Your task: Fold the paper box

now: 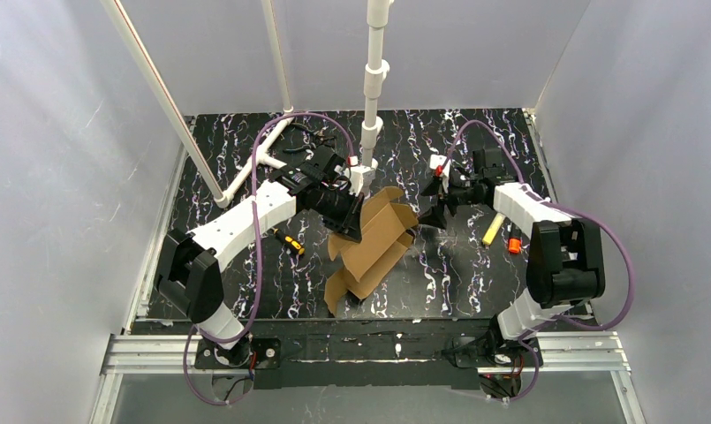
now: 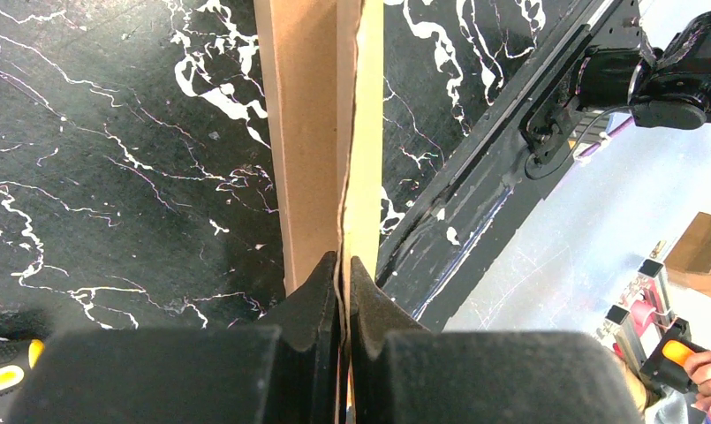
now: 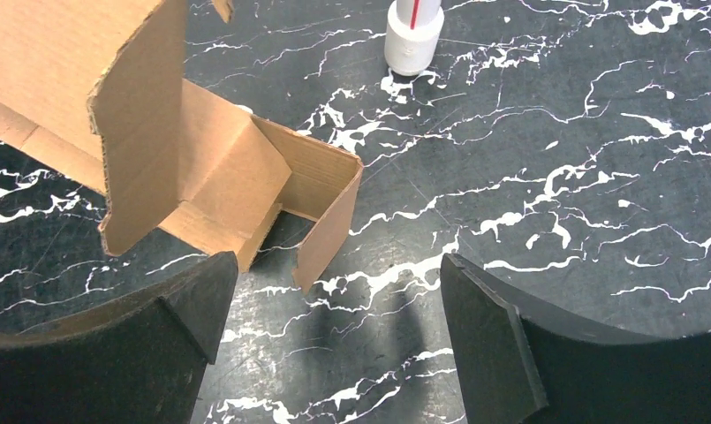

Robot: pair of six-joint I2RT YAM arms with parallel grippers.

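Our left gripper [image 2: 344,265] is clenched on a thin upright panel of the paper box [image 2: 312,132]. Its jaws press flat against either face, and the corrugated edge runs up between them. Our right gripper [image 3: 338,291] is released, its jaws spread wide with the end of a box flap and tabletop showing between them. It sits just beside the box's turned-up corner without touching it.

The box sits half-formed near the middle of the black marbled table [image 1: 457,274], between our two arms. From the right wrist we see a low side wall folded up into a corner, with a larger flap hanging tilted above it. From overhead, further flaps splay out toward our bases, not yet folded in.

We judge the box light, stiff across each panel and willing to bend only along its scored creases. The single-wall board will likely dent if we squeeze a corner or an open edge hard. Its plain matte surface should give the jaws good friction. Being so light, it will probably slide or pivot on the smooth table when pushed, so one arm needs to anchor it. The best hold is across the thickness of a flat panel, close to a crease, as the left one has it. For the right, the free edge of the tilted flap looks the easiest to reach.

Farther off, a yellow-handled screwdriver [image 1: 290,243] lies left of the box. A white pipe post [image 1: 372,88] stands close behind it and could crowd a flap swinging that way.
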